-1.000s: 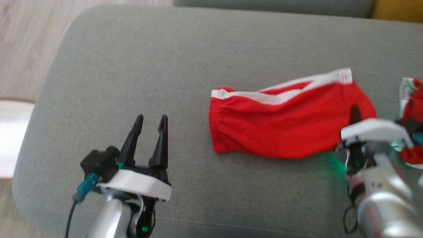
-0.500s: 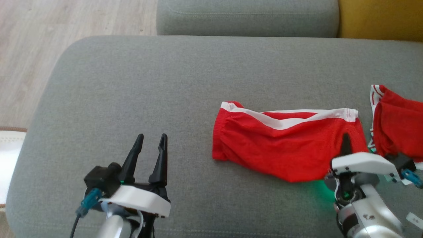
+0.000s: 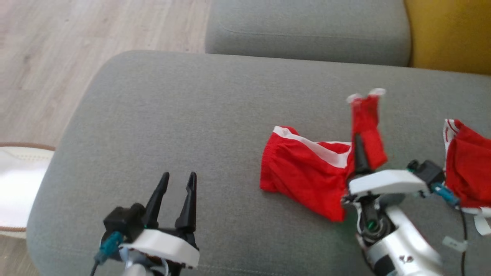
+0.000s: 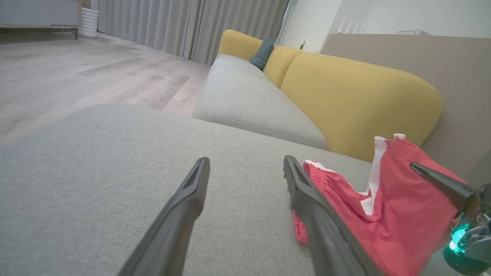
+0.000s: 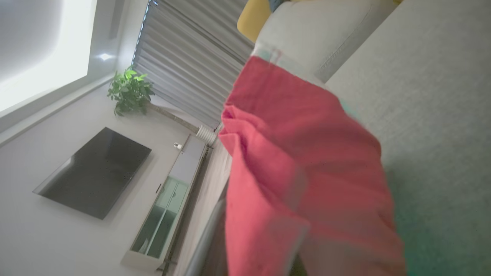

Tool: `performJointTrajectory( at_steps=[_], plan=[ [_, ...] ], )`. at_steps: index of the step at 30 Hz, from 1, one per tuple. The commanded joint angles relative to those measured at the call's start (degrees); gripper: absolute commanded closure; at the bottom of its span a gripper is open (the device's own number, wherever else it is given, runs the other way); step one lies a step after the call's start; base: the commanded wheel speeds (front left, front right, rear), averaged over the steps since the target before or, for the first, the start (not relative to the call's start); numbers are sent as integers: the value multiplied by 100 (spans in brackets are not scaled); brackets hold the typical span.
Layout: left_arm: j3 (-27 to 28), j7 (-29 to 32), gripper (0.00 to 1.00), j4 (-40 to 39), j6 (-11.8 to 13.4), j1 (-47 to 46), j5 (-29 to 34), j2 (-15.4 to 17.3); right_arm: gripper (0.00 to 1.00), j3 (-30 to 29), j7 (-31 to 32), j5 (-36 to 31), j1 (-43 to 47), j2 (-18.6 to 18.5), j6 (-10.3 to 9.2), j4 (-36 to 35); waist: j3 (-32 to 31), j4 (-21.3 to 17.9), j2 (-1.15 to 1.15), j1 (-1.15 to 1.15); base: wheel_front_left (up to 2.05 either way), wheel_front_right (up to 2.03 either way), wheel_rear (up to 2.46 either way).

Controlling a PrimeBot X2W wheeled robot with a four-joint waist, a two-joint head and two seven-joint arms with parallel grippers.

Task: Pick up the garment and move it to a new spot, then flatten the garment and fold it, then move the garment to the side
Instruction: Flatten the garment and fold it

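Observation:
The garment point(image 3: 307, 174) is a pair of red shorts with a white stripe, lying on the grey sofa cushion point(image 3: 184, 126). Its right end is lifted into a peak by my right gripper point(image 3: 360, 147), which is shut on the garment. In the left wrist view the raised cloth point(image 4: 395, 199) stands at the right, and in the right wrist view it hangs close before the lens point(image 5: 299, 168). My left gripper point(image 3: 175, 191) is open, hovering over bare cushion to the left of the garment, fingers point(image 4: 184, 214) apart with nothing between them.
A second red and white garment point(image 3: 466, 165) lies at the cushion's right edge. A grey seat cushion point(image 3: 307, 30) and yellow backrest point(image 3: 448, 34) lie behind. Wooden floor point(image 3: 50, 50) is on the left, with a white basket point(image 3: 19, 184) at the cushion's left edge.
My right gripper has raised the garment's right end off the cushion and drawn it leftward, so the cloth now bunches. The head camera has shifted. The left gripper stays open.

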Motion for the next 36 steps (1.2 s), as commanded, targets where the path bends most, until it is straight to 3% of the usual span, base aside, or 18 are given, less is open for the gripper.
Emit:
performJointTrajectory(
  at_steps=[1,9,15,16,17,26,36],
  plan=[
    [133,-44,0,-145,-30,-143,39,6,100,294,-67,128,-93,61,-5,-284,-75,118,0,0,0,0,0],
    [81,-44,0,-108,-10,-61,71,6,100,949,-77,415,-95,61,-5,-624,-161,465,0,0,0,0,0],
    [76,-44,0,-102,4,-47,52,6,100,1301,-78,303,-90,61,-5,-455,-137,699,0,0,0,0,0],
    [75,-44,0,-105,8,-50,43,6,68,1388,-78,267,-115,61,-5,-395,-118,729,0,0,0,0,0],
    [70,-44,0,-107,10,-57,34,6,0,1493,-78,255,-137,61,-5,-337,-96,760,0,0,0,0,0],
    [-22,-44,0,-161,31,-143,-94,6,0,2171,-78,32,-383,61,-5,-25,143,1003,0,0,0,0,0],
    [-110,-44,0,-198,69,-280,-199,6,0,2711,-37,198,-878,61,-5,1180,449,1154,0,0,0,0,0]
  ],
)
